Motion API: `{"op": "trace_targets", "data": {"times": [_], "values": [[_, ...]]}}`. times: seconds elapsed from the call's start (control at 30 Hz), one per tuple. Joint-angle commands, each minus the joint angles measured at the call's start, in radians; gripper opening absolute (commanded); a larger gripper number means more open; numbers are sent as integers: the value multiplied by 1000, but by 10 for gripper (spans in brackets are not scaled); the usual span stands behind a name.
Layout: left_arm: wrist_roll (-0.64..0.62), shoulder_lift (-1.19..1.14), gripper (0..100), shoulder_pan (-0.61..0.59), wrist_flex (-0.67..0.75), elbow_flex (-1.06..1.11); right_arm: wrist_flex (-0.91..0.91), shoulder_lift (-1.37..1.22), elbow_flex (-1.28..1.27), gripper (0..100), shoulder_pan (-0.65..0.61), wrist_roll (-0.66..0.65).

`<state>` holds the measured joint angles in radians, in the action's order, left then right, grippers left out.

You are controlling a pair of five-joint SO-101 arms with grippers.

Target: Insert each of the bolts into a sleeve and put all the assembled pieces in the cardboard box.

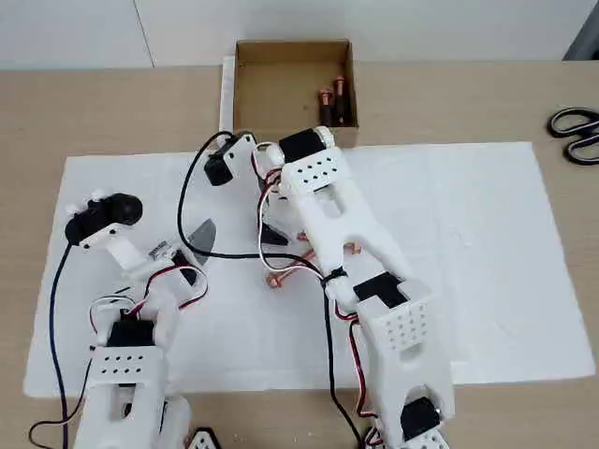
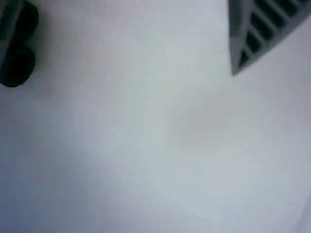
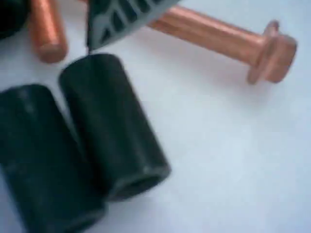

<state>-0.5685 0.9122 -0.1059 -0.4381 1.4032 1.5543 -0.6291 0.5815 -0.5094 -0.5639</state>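
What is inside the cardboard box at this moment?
Two assembled pieces, copper bolts in dark sleeves, lie against the right wall of the cardboard box. Its floor elsewhere is bare; an arm covers part of the near wall.

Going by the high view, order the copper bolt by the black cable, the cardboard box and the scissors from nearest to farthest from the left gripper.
1. Copper bolt: on the white sheet, just beyond the left gripper, toward the other arm.
2. Cardboard box: past the sheet's far edge.
3. Scissors: off the sheet, at the far corner.
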Motion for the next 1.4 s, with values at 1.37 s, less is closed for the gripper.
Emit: {"op": "trace_targets", "data": {"times": [1.37], "values": [[-5,12,288,2,44,1,-10,-58,51,211,-156,18]]}}
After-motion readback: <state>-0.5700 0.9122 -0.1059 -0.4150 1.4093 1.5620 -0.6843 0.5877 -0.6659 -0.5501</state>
